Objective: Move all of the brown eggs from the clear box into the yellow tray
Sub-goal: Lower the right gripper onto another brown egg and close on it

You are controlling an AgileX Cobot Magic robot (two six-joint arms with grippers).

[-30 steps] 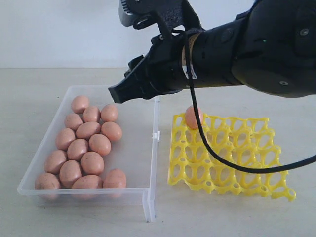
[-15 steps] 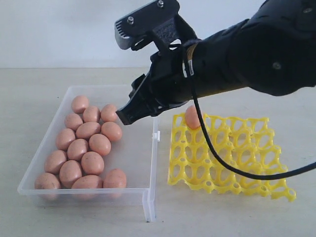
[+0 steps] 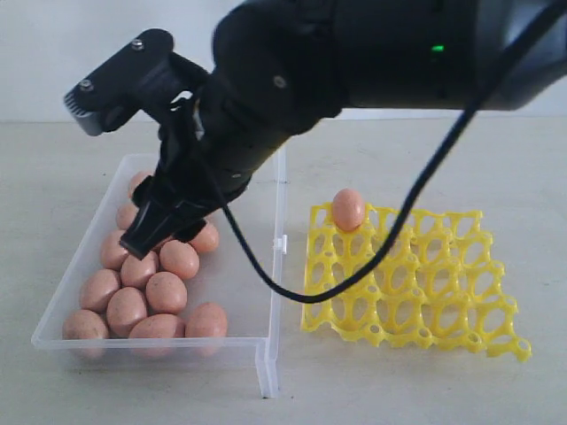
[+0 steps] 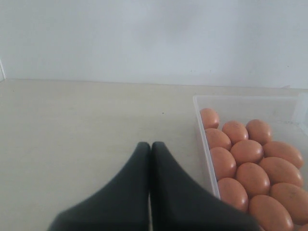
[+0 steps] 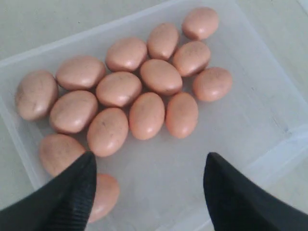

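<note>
Several brown eggs (image 3: 166, 291) lie packed in the clear box (image 3: 244, 283) on the left; the right wrist view shows the brown eggs (image 5: 147, 115) from above inside the clear box (image 5: 240, 125). One egg (image 3: 347, 209) sits in a back corner cup of the yellow tray (image 3: 416, 279). My right gripper (image 3: 151, 237) has reached across over the box and hangs well above the eggs, open (image 5: 149, 166) with nothing between its fingers. My left gripper (image 4: 151, 145) is shut and empty beside the box (image 4: 204, 139), out of the exterior view.
The box's clip tab (image 3: 281, 243) faces the tray across a narrow gap. The right arm's black cable (image 3: 292, 292) loops down over the tray's near-left cups. Bare tabletop (image 3: 399, 390) lies in front of the box and tray.
My right arm has swung left from the box's far right wall to above the egg cluster and lowered. Its fingers have spread wider. The eggs have not moved.
</note>
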